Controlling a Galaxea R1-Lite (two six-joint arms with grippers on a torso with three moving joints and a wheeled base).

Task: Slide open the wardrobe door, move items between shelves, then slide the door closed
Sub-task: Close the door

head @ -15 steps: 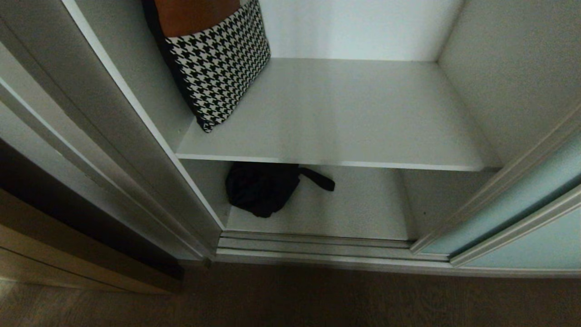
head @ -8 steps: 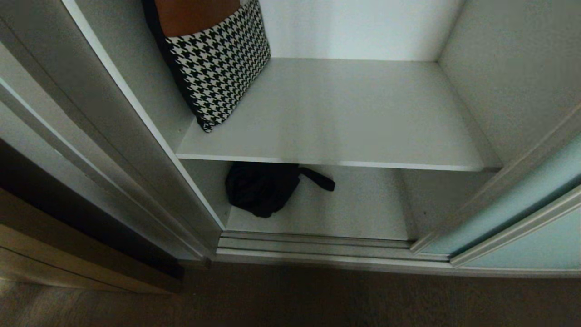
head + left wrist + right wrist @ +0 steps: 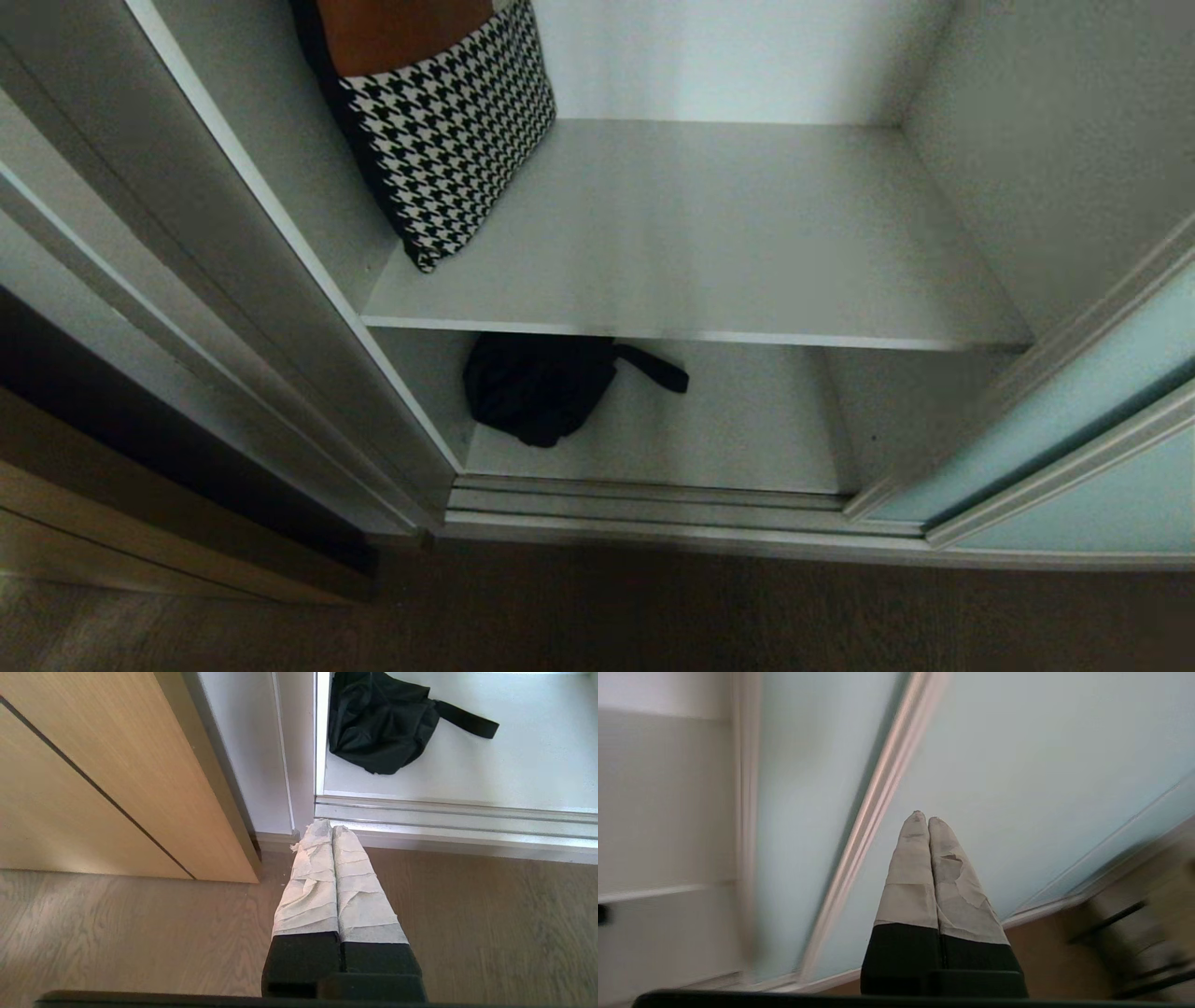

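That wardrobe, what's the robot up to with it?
The sliding wardrobe door stands pushed aside on the right, so the shelves are exposed. A houndstooth bag leans on the upper shelf and a black pouch lies below it. Nothing is being held: the left gripper is shut and hangs over the floor by the wardrobe's corner, and the right gripper, also shut, points at the door's glass.

Frosted glass sliding wardrobe door [image 3: 1074,401] in brushed metal framing, matt laminate shelves [image 3: 728,243], a crumpled black cloth bag [image 3: 537,387], wood-grain floor [image 3: 117,933].
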